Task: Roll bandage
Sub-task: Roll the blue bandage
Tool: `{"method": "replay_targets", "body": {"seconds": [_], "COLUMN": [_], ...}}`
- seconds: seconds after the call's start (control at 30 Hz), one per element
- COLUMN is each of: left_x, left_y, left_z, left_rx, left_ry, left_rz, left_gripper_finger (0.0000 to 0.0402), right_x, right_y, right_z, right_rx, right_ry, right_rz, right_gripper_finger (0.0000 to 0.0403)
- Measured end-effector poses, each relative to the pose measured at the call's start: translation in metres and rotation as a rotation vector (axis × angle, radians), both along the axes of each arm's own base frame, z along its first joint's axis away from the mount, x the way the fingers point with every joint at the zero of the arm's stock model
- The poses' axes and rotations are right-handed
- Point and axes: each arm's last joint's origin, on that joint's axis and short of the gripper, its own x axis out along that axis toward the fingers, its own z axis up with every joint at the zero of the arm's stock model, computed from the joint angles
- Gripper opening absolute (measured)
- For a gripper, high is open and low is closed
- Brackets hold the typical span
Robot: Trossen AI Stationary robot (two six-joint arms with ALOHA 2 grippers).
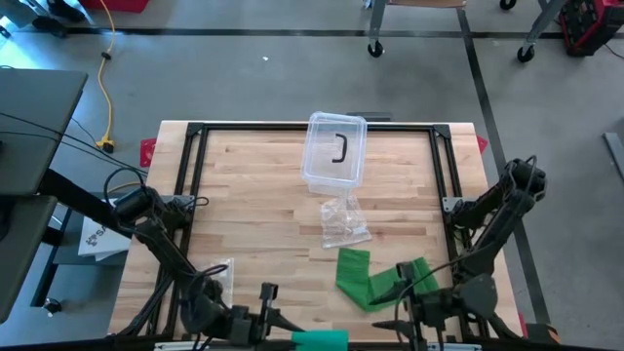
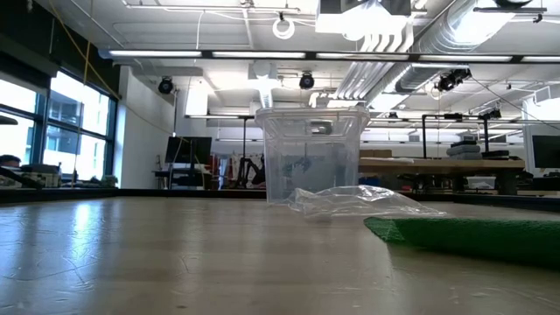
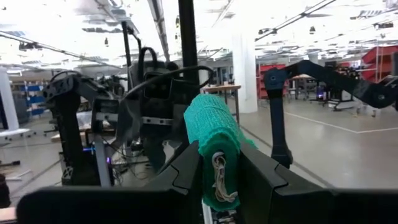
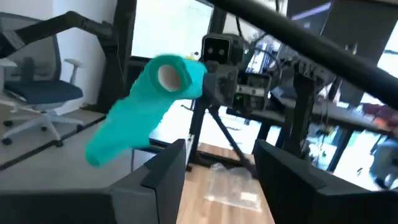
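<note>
Green elastic bandage (image 3: 214, 146): soft, light, floppy; roll pinched between the left gripper (image 3: 217, 171) fingers. Right gripper (image 4: 214, 165) stood open, empty. Best grasped across the roll's core.

Another green bandage (image 1: 375, 278) lies unrolled near the table's front edge, toward its right side. A separate roll (image 3: 214, 146), teal and tightly wound, is lifted above the front edge.
</note>
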Motion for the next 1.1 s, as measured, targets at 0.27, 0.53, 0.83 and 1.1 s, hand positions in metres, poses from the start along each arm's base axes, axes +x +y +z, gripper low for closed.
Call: {"method": "replay_targets", "body": {"seconds": [0.27,0.53,0.83,1.1], "left_x": [0.009,0.022,0.031,0.037], "left_y": [0.005,0.015,0.025,0.031], "left_z": [-0.007,-0.016,-0.018,-0.024], "left_rx": [-0.047,-0.114,-0.158,-0.204], "left_ry": [0.062,0.144,0.163,0.217], "left_rz": [0.001,0.024,0.047,0.062], "left_gripper_finger": [0.0071,0.0071,0.0071,0.0071], "right_x": [0.009,0.015,0.019,0.025], "right_y": [-0.007,-0.012,-0.008,-0.007], "right_z": [0.001,-0.006,-0.017,-0.024], "right_rx": [-0.059,-0.146,-0.22,-0.224], "right_ry": [-0.015,0.032,0.058,0.062], "right_rz": [-0.039,-0.063,-0.071,-0.124], "right_gripper_finger": [0.0228,0.0231,0.0231,0.0231]}}
